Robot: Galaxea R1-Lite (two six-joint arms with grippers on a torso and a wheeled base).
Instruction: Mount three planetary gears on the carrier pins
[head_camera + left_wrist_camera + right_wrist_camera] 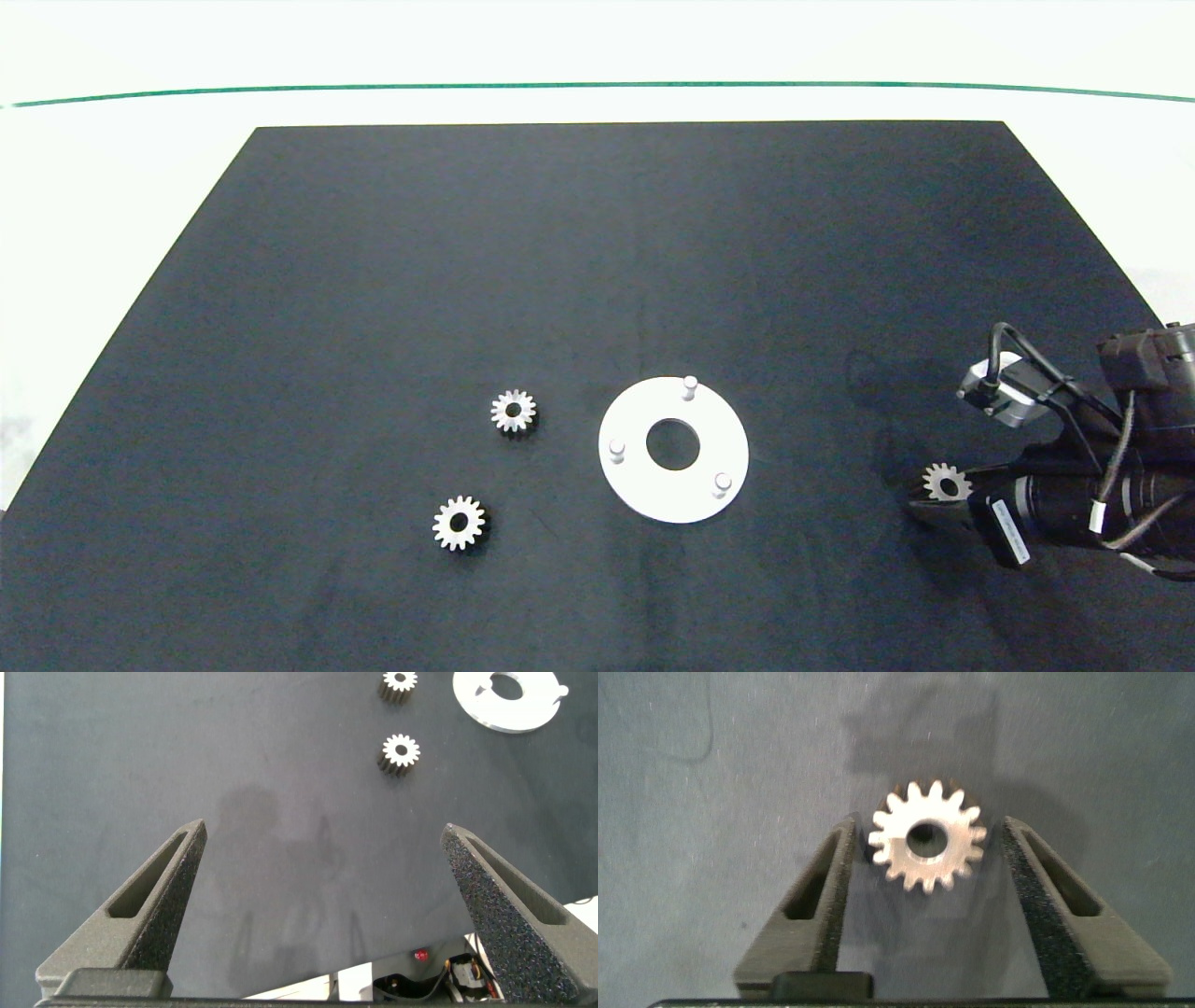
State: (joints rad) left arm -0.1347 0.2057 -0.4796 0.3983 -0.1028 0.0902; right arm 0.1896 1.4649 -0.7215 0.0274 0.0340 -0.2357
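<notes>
A white disc point(644, 495) lies on the black mat with three bare carrier pins: one point(689, 385) far, one point(616, 449) left, one point(722, 483) near right. Two silvery planetary gears point(513, 411) point(459, 523) lie flat left of the disc. A third gear point(947, 483) point(926, 836) lies on the mat at the right, between the fingers of my right gripper point(926, 859), which is open, with a slim gap showing on each side of the teeth. My left gripper point(322, 873) is open wide over bare mat, and its view shows two gears point(400, 753) point(400, 681) and the disc point(509, 698) far off.
The black mat point(373, 280) covers most of the white table, whose far part carries a thin green line point(597, 86). My right arm point(1102, 495) comes in low at the right edge. The left arm does not show in the head view.
</notes>
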